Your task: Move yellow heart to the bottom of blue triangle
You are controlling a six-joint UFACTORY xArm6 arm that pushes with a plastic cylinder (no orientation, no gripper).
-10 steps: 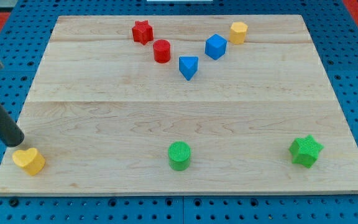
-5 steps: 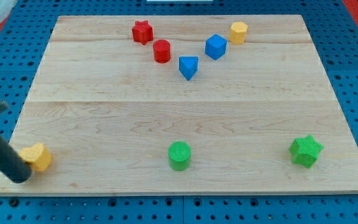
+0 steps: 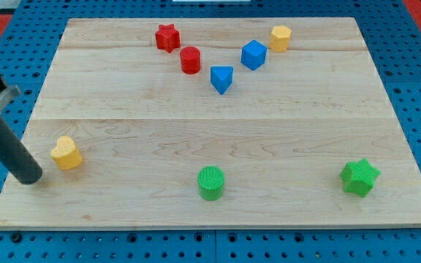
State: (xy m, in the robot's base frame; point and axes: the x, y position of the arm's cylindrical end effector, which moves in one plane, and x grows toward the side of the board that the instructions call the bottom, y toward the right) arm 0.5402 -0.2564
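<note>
While the yellow heart (image 3: pixel 66 153) sits low at the view's left of the wooden board (image 3: pixel 210 175), well apart from the blue triangle (image 3: pixel 221 78), most of my push is left to do.

From my remote seat I see my tip (image 3: pixel 29 177) resting just beside the heart, to its lower left, with a narrow gap and nothing grasped, since the plain dark rod can only shove. By my judgement the heart must cross the board up and rightward to stop just below the triangle. Pale, grained planks lie on a blue pegboard (image 3: pixel 415 80); the blocks look like matte plastic, the green cylinder (image 3: pixel 211 183) and green star (image 3: pixel 359 177) finely ribbed on top.
</note>
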